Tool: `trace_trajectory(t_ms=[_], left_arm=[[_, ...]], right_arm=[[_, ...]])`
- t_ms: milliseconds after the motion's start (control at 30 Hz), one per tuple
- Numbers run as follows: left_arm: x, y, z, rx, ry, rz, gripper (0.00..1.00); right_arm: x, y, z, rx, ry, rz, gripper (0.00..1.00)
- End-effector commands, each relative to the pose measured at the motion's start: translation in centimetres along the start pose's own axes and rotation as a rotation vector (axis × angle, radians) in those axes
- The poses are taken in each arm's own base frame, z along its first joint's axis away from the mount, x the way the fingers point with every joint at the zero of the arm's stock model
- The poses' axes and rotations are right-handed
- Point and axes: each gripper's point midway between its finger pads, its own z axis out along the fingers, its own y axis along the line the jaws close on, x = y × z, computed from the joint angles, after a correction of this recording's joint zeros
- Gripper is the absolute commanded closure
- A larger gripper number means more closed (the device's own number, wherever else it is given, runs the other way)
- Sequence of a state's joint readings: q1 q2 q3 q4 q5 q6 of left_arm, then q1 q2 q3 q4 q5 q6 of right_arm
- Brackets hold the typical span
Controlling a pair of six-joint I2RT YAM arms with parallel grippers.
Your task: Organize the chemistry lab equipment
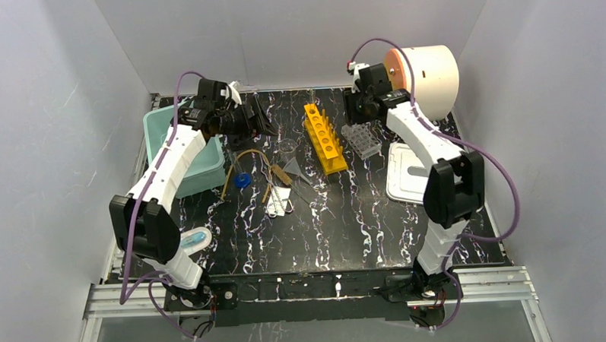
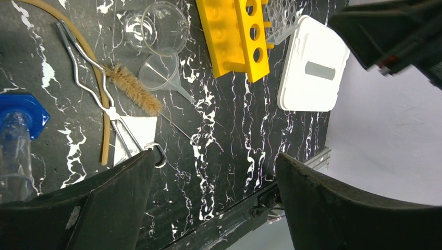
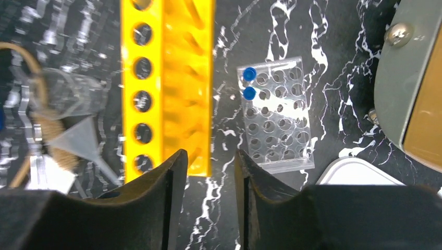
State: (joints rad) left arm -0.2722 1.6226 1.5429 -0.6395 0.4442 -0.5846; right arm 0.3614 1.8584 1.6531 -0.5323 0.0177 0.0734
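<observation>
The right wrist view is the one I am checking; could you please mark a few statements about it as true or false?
1. The clear plastic tube rack holds two blue-capped tubes at one corner. True.
2. The yellow rack is stacked on top of the clear plastic tube rack. False: the two lie side by side with a gap between them.
3. The right pincer is clamped on a tube. False: its jaws stand apart with nothing between them.
4. The clear funnel lies on the opposite side of the yellow rack from the clear plastic tube rack. True.
</observation>
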Motion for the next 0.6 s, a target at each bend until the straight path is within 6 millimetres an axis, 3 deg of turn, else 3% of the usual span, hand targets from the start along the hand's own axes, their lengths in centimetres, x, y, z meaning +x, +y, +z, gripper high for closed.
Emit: trace_trajectory(t_ms=[0,133,267,433,567], left_arm=[[-1.3,-2.1,-4.2,0.008,-0.113,0.091,0.13],[-1.5,-1.1,-5.4,-0.064,-0.157,0.111,0.02],[-1.6,0.1,-6.7,-0.133,-0.203,0.125,0.02],[-1.6,0.6,-8.2,-0.173,-0.264,0.133,0.02],[-1.9,1.0,-9.5,-0.203,-0.324,0.102,0.02]], right_arm=[[-2.0,2.6,-4.6,-0.094,-0.076,0.047,0.51],[-1.4,5.4,-6.7,-0.121,-0.088,-0.002,0.42],[-0.3,9.5,-7.6,-0.126,-0.075,-0.066,0.37],[2.7,15.6,-7.0,-0.179,-0.056,-0.149,0.36],[6.1,18.2,-5.2,-0.19,0.016,-0.194,0.35]])
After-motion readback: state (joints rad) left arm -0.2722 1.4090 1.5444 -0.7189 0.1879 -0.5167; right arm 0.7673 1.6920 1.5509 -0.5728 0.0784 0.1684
